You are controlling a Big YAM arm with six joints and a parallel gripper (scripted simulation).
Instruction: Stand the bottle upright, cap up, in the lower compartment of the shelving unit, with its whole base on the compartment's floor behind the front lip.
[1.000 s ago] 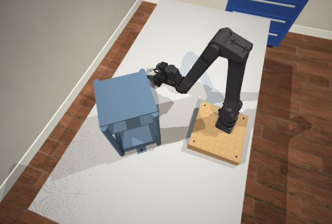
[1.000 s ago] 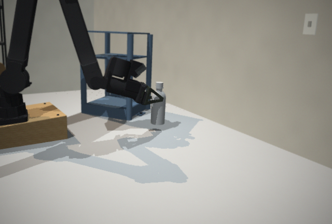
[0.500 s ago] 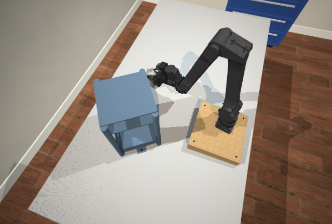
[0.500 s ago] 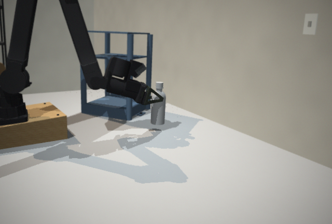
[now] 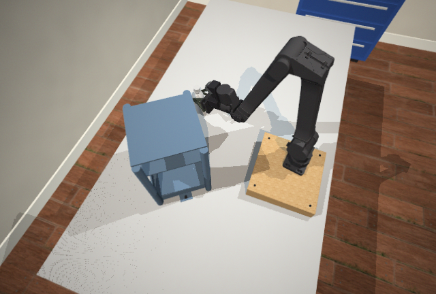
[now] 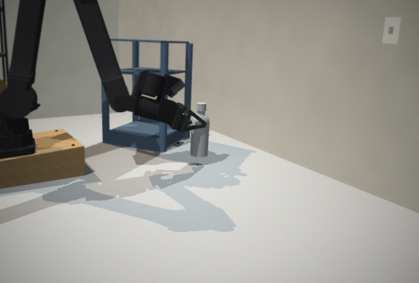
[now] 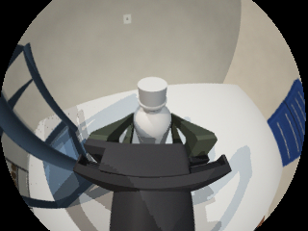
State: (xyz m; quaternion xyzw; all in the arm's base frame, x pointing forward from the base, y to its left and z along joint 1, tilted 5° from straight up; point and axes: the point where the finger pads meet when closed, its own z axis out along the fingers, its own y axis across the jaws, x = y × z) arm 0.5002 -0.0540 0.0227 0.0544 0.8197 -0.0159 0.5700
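Light was directional and uneven, without glare. Several overlapping grey and bluish shadows fell on the counter (image 6: 304, 205) below and ahead of the fingers (image 6: 200, 122). Edges looked jagged and pixelated. The wrist view bulged, fisheye, within a black surround.

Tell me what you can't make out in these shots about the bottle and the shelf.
- Bottle in the top view: mostly hidden by the hand and the shelving unit's top board.
- Bottle base in the wrist view: covered by the hand's body.
- Lower compartment's front lip in the exterior view: the arm blocks it.
- Whether the bottle's base touches the table: too fine to tell.
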